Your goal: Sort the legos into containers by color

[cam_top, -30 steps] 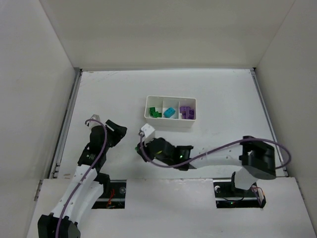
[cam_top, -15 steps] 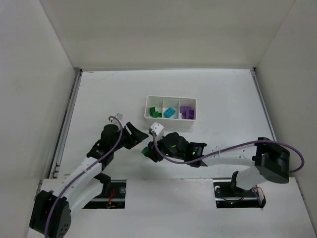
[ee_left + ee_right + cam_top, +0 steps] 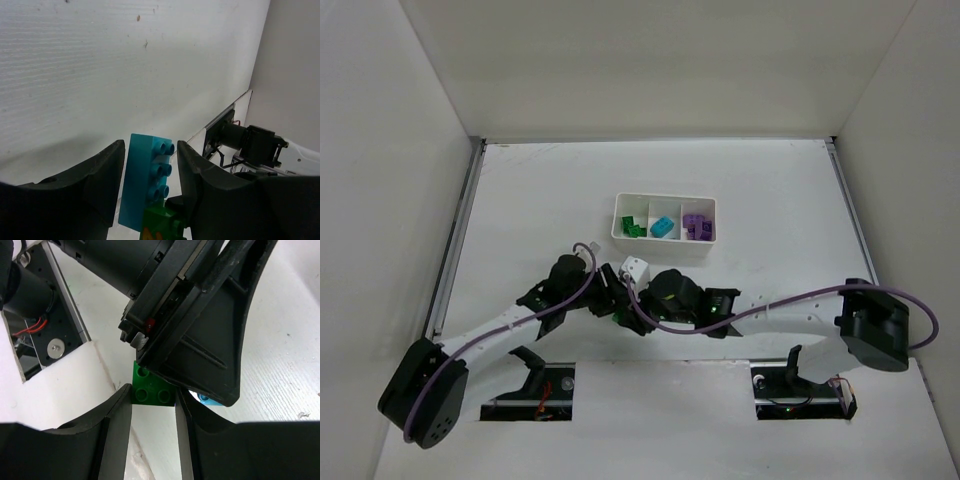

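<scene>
We see right gripper (image 3: 152, 396) pinching green brick (image 3: 151, 388); left gripper (image 3: 151, 150) flanks teal brick (image 3: 144, 185) seemingly stuck on it, grip unclear. Skewed pull could fling either loose.

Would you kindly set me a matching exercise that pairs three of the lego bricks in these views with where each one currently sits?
Things:
1. teal brick outside the tray
2. green brick outside the tray
3. purple bricks

Places:
A. right compartment of the tray
B. between the fingers of the left hand
C. between the fingers of the right hand

Pairs: 1-B, 2-C, 3-A
</scene>
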Controlling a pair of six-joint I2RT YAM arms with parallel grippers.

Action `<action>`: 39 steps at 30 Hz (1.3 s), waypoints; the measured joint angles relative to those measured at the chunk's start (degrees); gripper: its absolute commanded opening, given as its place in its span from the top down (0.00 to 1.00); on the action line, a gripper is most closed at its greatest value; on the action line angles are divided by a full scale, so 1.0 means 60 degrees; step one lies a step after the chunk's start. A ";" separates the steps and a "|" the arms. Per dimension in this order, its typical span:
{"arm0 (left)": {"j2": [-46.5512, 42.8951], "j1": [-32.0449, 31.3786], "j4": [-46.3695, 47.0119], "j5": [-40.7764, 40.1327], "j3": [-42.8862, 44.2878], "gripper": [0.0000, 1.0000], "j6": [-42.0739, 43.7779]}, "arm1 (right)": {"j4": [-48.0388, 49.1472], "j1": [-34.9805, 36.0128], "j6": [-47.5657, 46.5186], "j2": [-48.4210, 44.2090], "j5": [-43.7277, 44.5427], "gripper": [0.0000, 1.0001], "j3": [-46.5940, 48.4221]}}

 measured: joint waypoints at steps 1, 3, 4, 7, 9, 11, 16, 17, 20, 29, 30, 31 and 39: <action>0.0044 -0.0011 0.0058 0.0058 0.0000 0.57 -0.0040 | -0.0044 0.0015 -0.0033 -0.0026 -0.0011 0.67 0.0000; 0.0117 -0.0015 0.0189 0.0222 0.0000 0.58 -0.0138 | -0.0106 0.0036 -0.0084 -0.0069 -0.0018 0.67 0.0000; 0.0175 -0.0015 0.0280 0.0288 0.0000 0.59 -0.0197 | -0.0117 0.0036 -0.0109 -0.0087 -0.0022 0.67 0.0000; 0.0441 -0.0022 0.0535 0.0412 0.0000 0.67 -0.0321 | -0.0200 0.0036 -0.0171 -0.0157 -0.0018 0.67 0.0000; 0.0634 -0.0026 0.0645 0.0484 0.0000 0.72 -0.0372 | -0.0331 0.0036 -0.0211 -0.0229 -0.0007 0.67 -0.0007; 0.0732 -0.0018 0.0736 0.0535 0.0000 0.76 -0.0452 | -0.0426 0.0036 -0.0233 -0.0291 0.0000 0.67 -0.0022; 0.0729 0.0160 0.0816 0.0688 0.0000 0.82 -0.0583 | -0.0437 0.0157 -0.0299 -0.0404 0.0237 0.68 -0.0062; 0.0729 0.0229 0.0831 0.0750 0.0000 0.83 -0.0605 | -0.0437 0.0211 -0.0313 -0.0430 0.0331 0.68 -0.0069; 0.0732 0.0423 0.0863 0.0914 -0.0015 0.84 -0.0703 | -0.0441 0.0419 -0.0437 -0.0627 0.0739 0.68 -0.0135; 0.0627 0.0900 0.1169 0.0470 -0.0047 0.84 -0.0812 | -0.0215 0.0725 -0.0521 -0.2783 0.1038 0.67 -0.0306; 0.0488 0.0951 0.1177 0.0353 -0.0076 0.84 -0.0812 | -0.0084 0.0568 -0.0517 -0.2994 0.1075 0.66 -0.0364; 0.0321 0.0994 0.1173 0.0222 -0.0106 0.84 -0.0809 | 0.0015 0.0342 -0.0510 -0.3111 0.1122 0.66 -0.0397; -0.0353 0.0787 0.1169 -0.0656 -0.0175 0.84 -0.0801 | 0.0947 -0.2346 -0.0178 -0.0670 0.1636 0.66 0.0678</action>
